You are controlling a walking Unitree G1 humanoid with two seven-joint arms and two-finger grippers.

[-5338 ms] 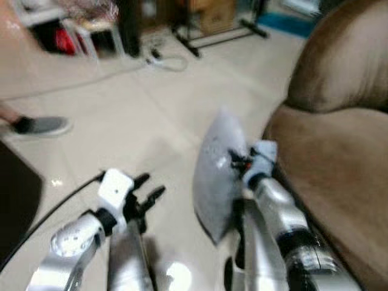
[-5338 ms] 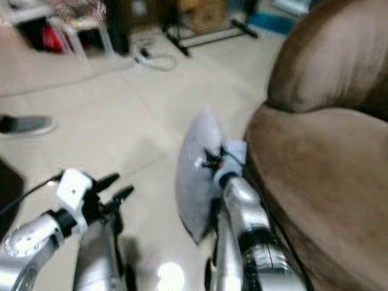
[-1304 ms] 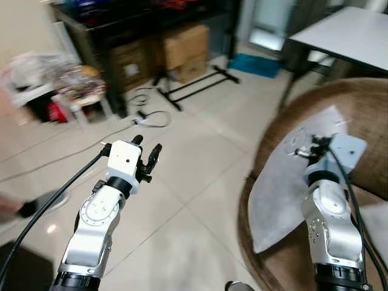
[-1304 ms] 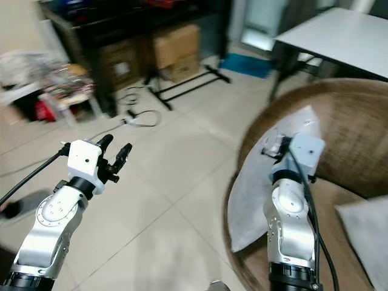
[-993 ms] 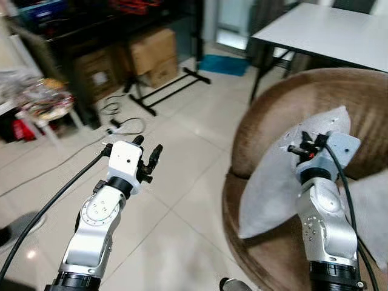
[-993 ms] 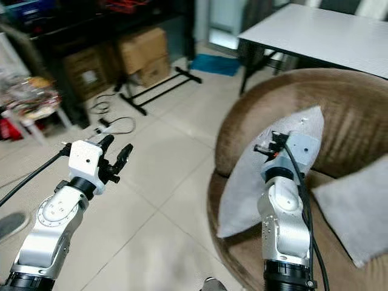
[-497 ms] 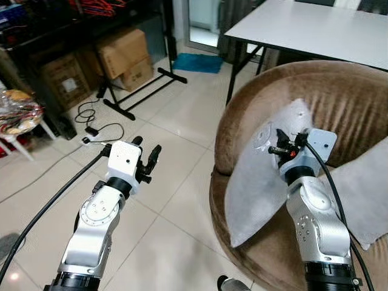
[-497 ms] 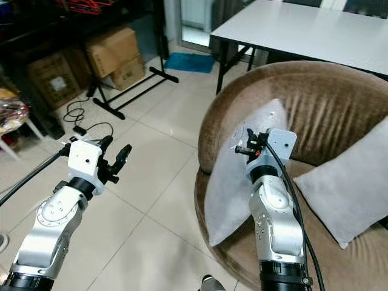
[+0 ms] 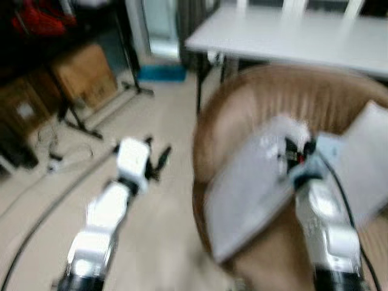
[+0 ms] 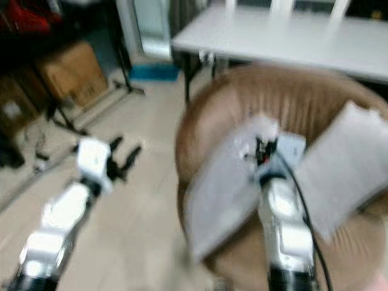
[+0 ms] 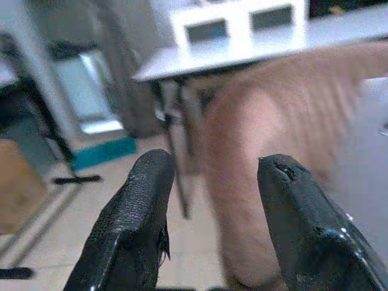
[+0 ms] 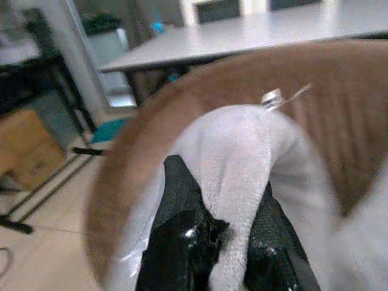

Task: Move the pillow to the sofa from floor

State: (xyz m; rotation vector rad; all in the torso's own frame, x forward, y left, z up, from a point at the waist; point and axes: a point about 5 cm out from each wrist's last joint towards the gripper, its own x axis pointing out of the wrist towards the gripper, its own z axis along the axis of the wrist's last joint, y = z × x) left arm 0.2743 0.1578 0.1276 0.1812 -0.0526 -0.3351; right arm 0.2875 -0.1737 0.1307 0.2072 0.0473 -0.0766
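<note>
With the right hand (image 10: 257,148) clenched on the pillow (image 10: 221,191), carry it fully over the sofa (image 10: 315,91) seat before releasing; left hand (image 9: 159,159) empty, fingers apart.

A home living room: a round brown sofa (image 9: 267,91) with a cushion (image 10: 339,163), a white table (image 9: 291,36), tiled floor (image 9: 151,242), cardboard boxes (image 9: 85,73).

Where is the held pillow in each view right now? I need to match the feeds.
Left eye: pillow centre-right, over the sofa rim.
Right eye: pillow at centre, same rim.
Left wrist: pale blur at one edge; can't confirm.
Right wrist: pillow between the right gripper jaws.
Shared landmark: white table.
</note>
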